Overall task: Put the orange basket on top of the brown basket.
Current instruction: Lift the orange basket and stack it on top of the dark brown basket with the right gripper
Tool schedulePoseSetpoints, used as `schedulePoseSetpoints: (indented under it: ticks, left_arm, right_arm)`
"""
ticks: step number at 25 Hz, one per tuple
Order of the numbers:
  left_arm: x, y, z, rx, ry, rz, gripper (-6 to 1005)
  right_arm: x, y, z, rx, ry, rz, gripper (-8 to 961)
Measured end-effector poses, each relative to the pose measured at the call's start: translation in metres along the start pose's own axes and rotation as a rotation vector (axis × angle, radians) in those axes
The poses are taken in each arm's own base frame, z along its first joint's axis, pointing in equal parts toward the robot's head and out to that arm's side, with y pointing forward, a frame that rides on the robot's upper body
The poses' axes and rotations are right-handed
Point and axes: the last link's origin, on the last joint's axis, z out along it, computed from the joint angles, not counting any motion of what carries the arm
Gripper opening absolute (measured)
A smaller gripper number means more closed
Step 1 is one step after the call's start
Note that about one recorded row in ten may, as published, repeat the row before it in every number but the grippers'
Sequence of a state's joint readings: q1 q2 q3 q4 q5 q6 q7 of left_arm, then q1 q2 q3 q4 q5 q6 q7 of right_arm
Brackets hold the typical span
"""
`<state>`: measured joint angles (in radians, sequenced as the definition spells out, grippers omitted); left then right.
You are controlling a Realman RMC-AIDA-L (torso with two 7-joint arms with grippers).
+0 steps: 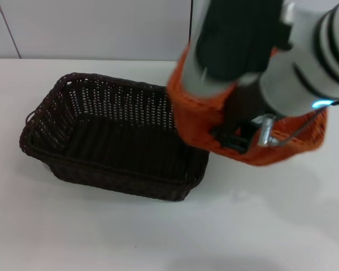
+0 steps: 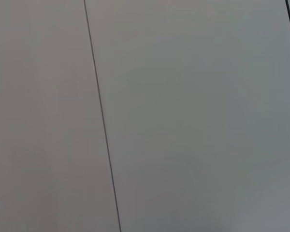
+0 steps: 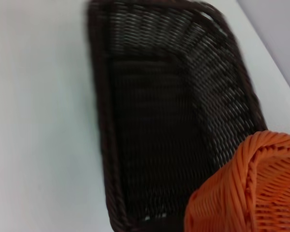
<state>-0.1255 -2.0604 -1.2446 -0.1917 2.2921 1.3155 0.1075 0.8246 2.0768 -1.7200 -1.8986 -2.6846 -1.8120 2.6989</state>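
Orange basket (image 1: 198,121), woven wicker-style with a braided rim, hangs tilted on the right, its corner over the right end of the brown basket (image 1: 110,135). That one (dark, rectangular, openwork sloping sides) sits flat on the white table (image 1: 158,237). The right arm reaches down from the far right, its gripper (image 1: 237,138) clamped on the orange basket's near wall. The left gripper is out of sight.
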Motion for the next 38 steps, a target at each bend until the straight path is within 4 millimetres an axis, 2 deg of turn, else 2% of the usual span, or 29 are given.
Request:
schedulePoseSetpoints:
  ticks: [5,10,14,16,22,38]
  left_arm:
    - [-0.001,0.001,-0.002,0.003,-0.006,-0.011,801]
    - [-0.002,-0.001,-0.005,0.009,-0.011,-0.055,801]
    - [-0.003,-0.001,-0.006,0.011,-0.014,-0.069,801]
    - [-0.003,0.0,-0.006,0.013,-0.014,-0.072,801]
    - [-0.004,0.001,-0.005,0.01,-0.021,-0.078,801]
    - [-0.006,0.012,0.005,-0.013,-0.056,-0.091,801]
  right_arm:
    - [-0.022,0.026,-0.003,0.137,-0.017,-0.422,147]
    - [-0.034,0.042,-0.003,0.219,-0.039,-0.71,151]
    - [-0.034,0.052,0.01,0.207,-0.052,-0.862,154]
    - [-0.025,0.059,0.021,0.192,-0.067,-0.955,156]
    - [-0.015,0.063,0.027,0.18,-0.072,-1.012,160]
    - [-0.006,0.049,0.057,0.16,-0.015,-1.055,173]
